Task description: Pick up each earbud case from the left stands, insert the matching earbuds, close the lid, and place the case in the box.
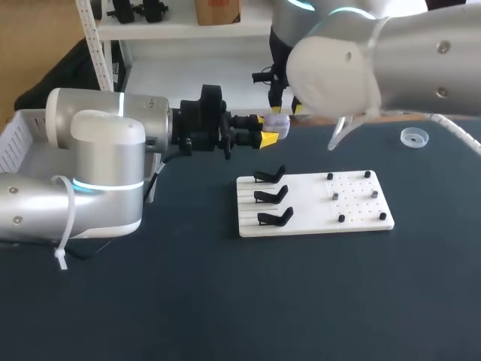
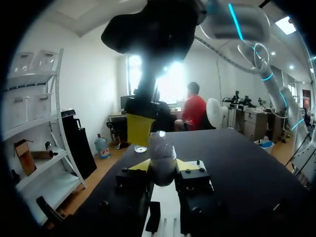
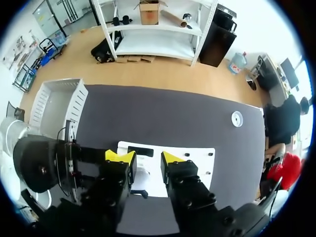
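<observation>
case: earbud case (image 1: pixel 280 123) clamped between left gripper's (image 2: pixel 162 168) yellow tips, above the tabletop near its far edge | right gripper (image 3: pixel 148 159) over it, fingers parted, empty | progress: all three stands (image 1: pixel 270 197) bare; insertion judged done, at most lid closing and boxing left | unclear: lid state; box (image 1: pixel 19 135) at left edge, contents hidden by arm

Right arm (image 1: pixel 338 64) covers most of the right gripper (image 3: pixel 145 158) in the head view. Box (image 1: pixel 16 139) is cut off at the edge there, and the case (image 2: pixel 162 163) is too blurry to tell the lid.
</observation>
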`<action>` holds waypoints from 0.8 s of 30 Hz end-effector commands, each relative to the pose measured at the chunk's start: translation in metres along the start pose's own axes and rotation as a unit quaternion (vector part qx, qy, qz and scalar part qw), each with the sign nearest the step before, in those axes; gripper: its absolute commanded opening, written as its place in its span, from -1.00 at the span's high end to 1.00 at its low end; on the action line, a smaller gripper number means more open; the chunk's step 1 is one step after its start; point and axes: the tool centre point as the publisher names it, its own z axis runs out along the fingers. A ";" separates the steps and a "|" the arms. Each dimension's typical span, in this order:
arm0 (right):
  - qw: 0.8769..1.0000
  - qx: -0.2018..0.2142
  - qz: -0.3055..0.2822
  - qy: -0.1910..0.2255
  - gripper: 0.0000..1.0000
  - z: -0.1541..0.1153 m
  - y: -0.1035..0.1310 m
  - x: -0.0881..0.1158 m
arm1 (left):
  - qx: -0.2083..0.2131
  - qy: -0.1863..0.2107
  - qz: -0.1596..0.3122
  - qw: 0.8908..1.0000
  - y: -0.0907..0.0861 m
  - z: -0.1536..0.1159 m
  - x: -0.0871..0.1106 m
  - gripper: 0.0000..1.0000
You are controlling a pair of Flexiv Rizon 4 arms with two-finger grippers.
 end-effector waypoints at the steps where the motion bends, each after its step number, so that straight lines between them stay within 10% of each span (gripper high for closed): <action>1: 1.000 -0.002 0.001 -0.013 0.37 -0.002 0.000 0.009 | -0.002 -0.001 0.001 1.000 -0.001 0.000 0.000 1.00; 7: 0.999 -0.010 0.024 -0.030 0.30 -0.012 -0.005 0.011 | -0.002 -0.001 0.001 1.000 -0.001 0.000 0.000 1.00; 10: 0.997 -0.034 0.051 -0.051 -0.04 -0.021 -0.011 0.013 | -0.002 -0.001 0.001 1.000 -0.001 0.000 0.000 1.00; 11: 0.996 -0.037 0.060 -0.060 -0.97 -0.024 -0.013 0.015 | -0.002 -0.001 0.001 1.000 -0.001 0.000 0.000 1.00; 24: 0.989 -0.049 0.130 -0.050 -1.00 -0.017 -0.029 0.050 | -0.040 -0.011 0.043 0.998 0.016 -0.075 -0.018 1.00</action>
